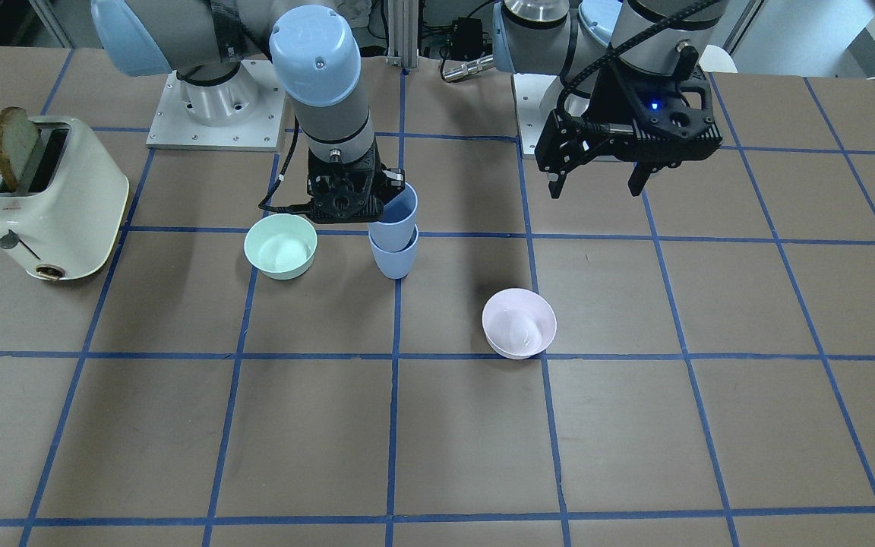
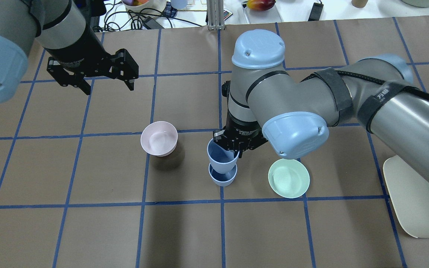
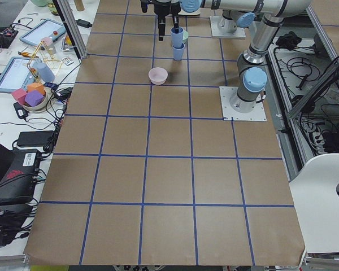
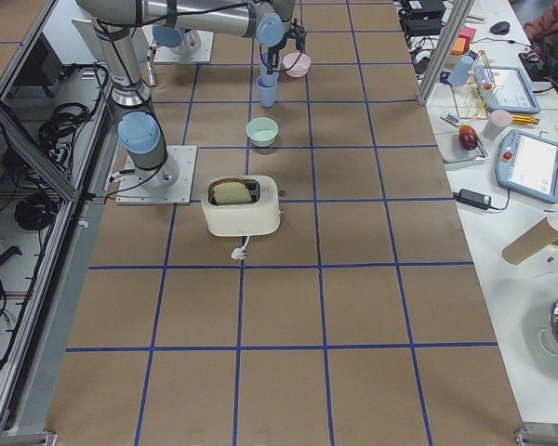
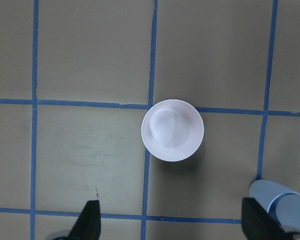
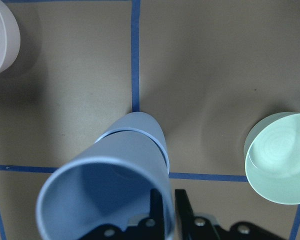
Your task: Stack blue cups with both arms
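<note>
Periwinkle-blue matte tapered cup (image 2: 219, 156), pinched at its rim by the right tool (image 2: 236, 152), leans half-nested in its twin (image 2: 222, 179) on the brown counter (image 2: 88, 223), so releasing could topple both; the left tool (image 2: 106, 86) hangs spread, empty.

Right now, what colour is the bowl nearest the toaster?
The bowl is mint green, clearest in the front-facing view.

Table (image 1: 711, 425): toaster (image 1: 50, 201), mint bowl (image 1: 280, 245), pink bowl (image 1: 519, 323), lower blue cup (image 1: 393, 260).
</note>
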